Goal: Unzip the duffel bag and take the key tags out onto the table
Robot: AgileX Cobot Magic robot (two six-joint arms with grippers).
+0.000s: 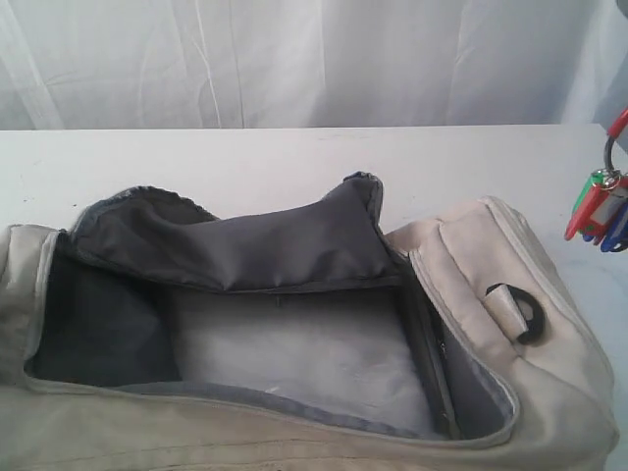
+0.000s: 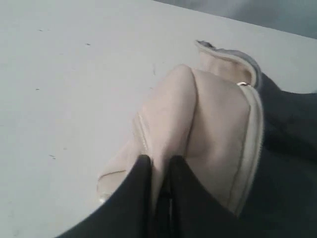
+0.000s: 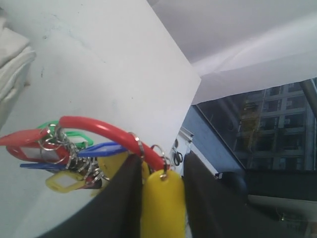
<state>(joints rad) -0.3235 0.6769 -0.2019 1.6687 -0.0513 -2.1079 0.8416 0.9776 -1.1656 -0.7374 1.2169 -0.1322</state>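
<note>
The cream duffel bag (image 1: 471,255) lies unzipped on the white table (image 1: 245,167), its top flap folded back to show dark grey lining (image 1: 255,245). The inside that shows holds only pale bottom fabric. Neither gripper shows in the exterior view. In the left wrist view my left gripper (image 2: 159,166) is shut on a raised fold of the bag's cream fabric (image 2: 213,119) at one end. The key tags (image 1: 597,211) hang in the air off the bag's right end. My right gripper (image 3: 161,171) is shut on the bunch (image 3: 64,148), with a yellow tag (image 3: 163,203) between its jaws and the red loop (image 3: 99,126) across its tips.
A black D-ring (image 1: 530,316) sits on the bag's right end. A white curtain (image 1: 294,59) hangs behind the table. Bare tabletop (image 3: 109,74) lies under the hanging tags, close to the table's edge (image 3: 190,94). A corner of the bag (image 3: 12,54) shows beside it.
</note>
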